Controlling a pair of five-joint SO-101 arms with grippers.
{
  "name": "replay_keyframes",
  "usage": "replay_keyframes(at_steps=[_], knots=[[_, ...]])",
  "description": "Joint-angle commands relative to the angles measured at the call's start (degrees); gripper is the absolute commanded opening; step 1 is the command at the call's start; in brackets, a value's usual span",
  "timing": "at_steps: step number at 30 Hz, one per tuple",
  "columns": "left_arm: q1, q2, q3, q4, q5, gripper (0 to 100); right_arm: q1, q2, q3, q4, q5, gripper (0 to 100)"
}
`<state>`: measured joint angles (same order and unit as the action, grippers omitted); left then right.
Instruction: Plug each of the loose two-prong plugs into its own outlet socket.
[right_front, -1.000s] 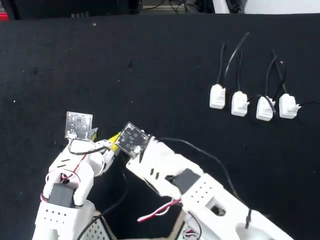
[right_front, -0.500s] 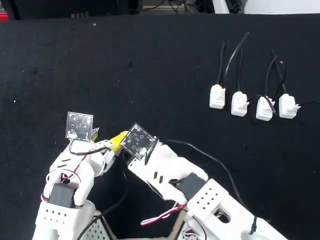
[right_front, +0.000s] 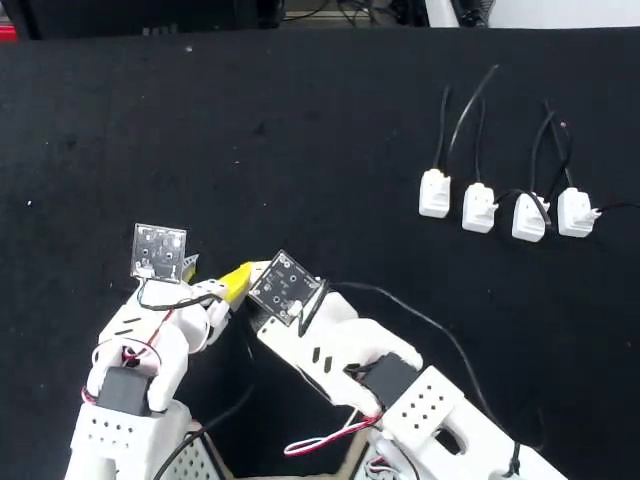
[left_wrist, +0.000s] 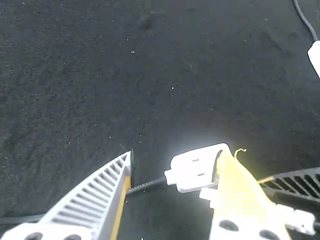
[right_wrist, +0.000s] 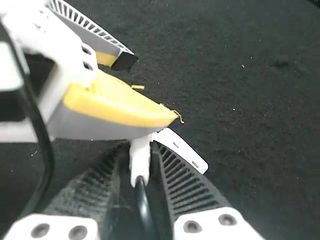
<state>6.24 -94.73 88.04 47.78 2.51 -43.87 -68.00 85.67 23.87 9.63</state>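
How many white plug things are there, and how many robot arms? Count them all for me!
White plug pieces lying in a row: 4
White plug piece in the right claw: 1
Robot arms: 2
Total: 7

Left arm (right_front: 140, 345): white printed shell, perforated base, red and black wires.
Right arm (right_front: 340, 340): white shell with slotted vents, black motor block, red-and-white wire loop.
Left gripper (left_wrist: 179, 152): pale ribbed finger edged in yellow, facing a yellow one — white mounts with screw holes.
Right gripper (right_wrist: 139, 149): dark ribbed fingers — white mounts with screw holes.
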Motion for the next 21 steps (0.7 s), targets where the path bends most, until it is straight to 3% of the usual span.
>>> replay_keyframes(at_steps=[1,5,14,21], knots=[[0.04,0.0,-0.66,0.0,-0.53,26,-0.35,-2.51,-1.1,0.0,-0.26,1.0],[-0.75,0.0,-2.59,0.26,-0.26,26,-0.35,-2.51,-1.27,3.16,-0.18,1.0],[-10.51,0.0,-9.27,0.26,0.0,26,0.09,-2.42,-1.19,8.0,1.32,1.0],[-16.92,0.0,-2.95,-0.18,0.0,26,9.32,1.45,-9.54,12.31,1.41,1.0]])
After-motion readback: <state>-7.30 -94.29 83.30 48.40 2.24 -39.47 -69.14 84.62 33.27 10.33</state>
